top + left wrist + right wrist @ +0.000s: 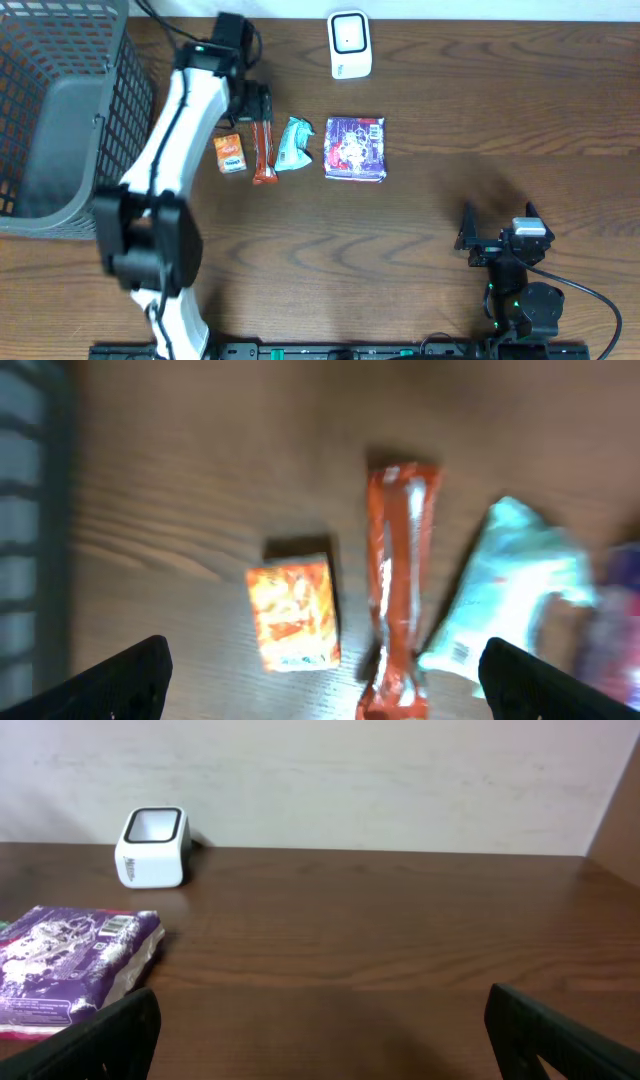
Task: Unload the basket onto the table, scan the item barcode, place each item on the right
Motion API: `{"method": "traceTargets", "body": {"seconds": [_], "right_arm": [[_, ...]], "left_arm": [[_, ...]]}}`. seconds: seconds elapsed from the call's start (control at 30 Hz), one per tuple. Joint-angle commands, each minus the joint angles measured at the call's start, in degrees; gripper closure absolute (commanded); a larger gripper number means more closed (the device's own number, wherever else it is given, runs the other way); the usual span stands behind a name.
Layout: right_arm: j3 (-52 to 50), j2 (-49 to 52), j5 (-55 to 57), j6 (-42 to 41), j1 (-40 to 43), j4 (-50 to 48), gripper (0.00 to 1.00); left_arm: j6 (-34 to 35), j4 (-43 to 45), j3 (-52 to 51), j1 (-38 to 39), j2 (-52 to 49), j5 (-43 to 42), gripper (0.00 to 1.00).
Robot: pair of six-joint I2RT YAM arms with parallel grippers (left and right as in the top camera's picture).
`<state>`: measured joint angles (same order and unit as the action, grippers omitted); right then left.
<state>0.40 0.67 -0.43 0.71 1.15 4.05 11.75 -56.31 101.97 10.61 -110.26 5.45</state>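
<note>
Presently my left tool [322, 660], jaws apart, hangs over the red-orange foil-wrapped bar [400, 590], whose long axis crosses my closing line; my right tool [322, 1015], also apart, sits well away.

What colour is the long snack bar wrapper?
Red-orange. The wrapper shows best in the left wrist view.

Left arm [185, 120] is extended toward the far edge of the tabletop [420, 230], left claw [256, 106] held wide apart, aimed down. Right claw [498, 222] is parked near the front edge, fingers spread wide.
</note>
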Motion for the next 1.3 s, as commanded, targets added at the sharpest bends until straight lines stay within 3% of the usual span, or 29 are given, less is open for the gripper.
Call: {"method": "traceTargets", "body": {"seconds": [0.0, 0.27, 0.47, 0.8, 1.27], "right_arm": [[-0.1, -0.3, 0.1, 0.6, -0.5, 0.3, 0.01], [-0.1, -0.3, 0.1, 0.6, -0.5, 0.3, 0.01], [-0.1, -0.3, 0.1, 0.6, -0.5, 0.3, 0.01], [-0.1, -0.3, 0.1, 0.6, -0.5, 0.3, 0.01], [-0.1, -0.3, -0.4, -0.7, -0.5, -3.5, 0.01]], "left_arm": [[-0.3, 0.8, 0.4, -0.4, 6.3, 1.5, 0.02], [0.2, 2.1, 0.4, -2.3, 14.3, 2.2, 0.02], [8.2, 1.9, 0.4, -8.9, 15.9, 4.6, 0.01], [8.5, 1.5, 0.4, -16.4, 15.8, 4.4, 0.0], [8.5, 1.1, 0.4, -16.7, 15.8, 3.8, 0.02]]}}
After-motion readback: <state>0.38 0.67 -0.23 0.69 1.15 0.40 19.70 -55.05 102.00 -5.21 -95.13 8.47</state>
